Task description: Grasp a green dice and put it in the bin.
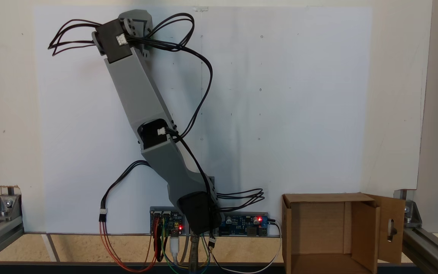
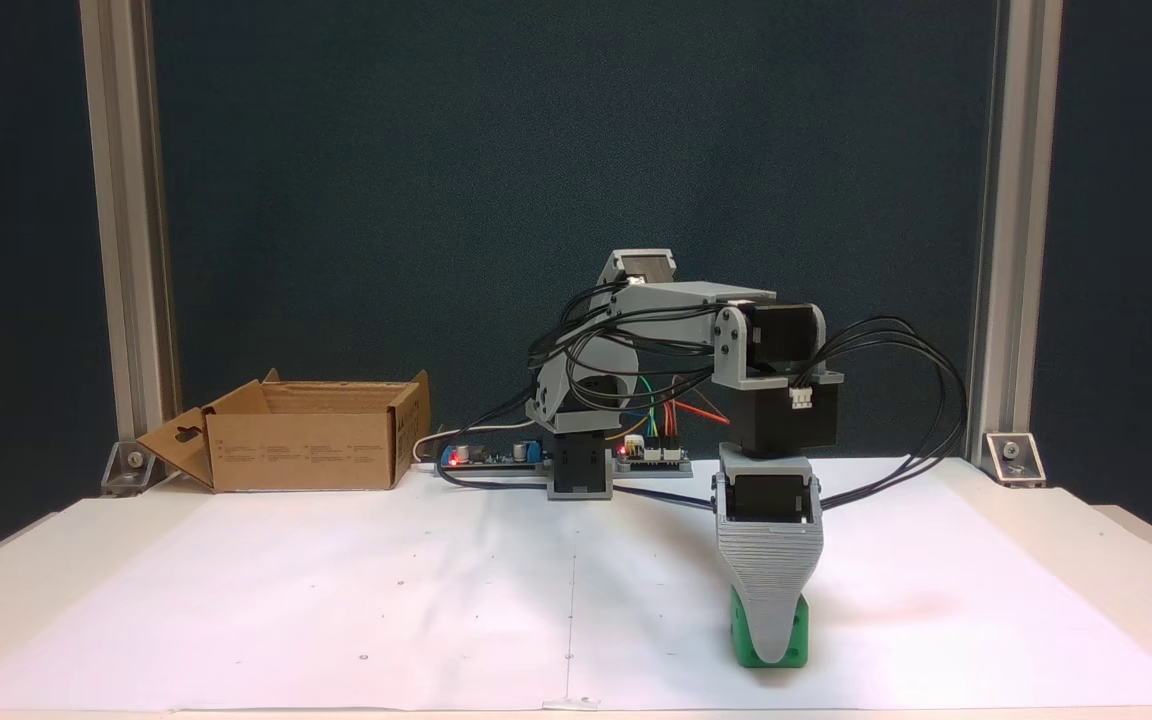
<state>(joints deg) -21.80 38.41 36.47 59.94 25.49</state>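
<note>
While the gripper (image 2: 769,640) covers the green dice (image 2: 793,638) (grip unclear), it sits near the paper's (image 2: 336,580) front edge.

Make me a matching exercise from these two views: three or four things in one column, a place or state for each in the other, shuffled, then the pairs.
Things
1. green dice
2. bin
3. gripper
4. white paper sheet

Places or states
A. lies flat over the tabletop
B. stands open at the table's left rear, seen from the front
C. points down onto the sheet, right of centre
D. sits on the sheet, partly hidden behind a grey jaw

Pairs: 1-D, 2-B, 3-C, 4-A
</note>
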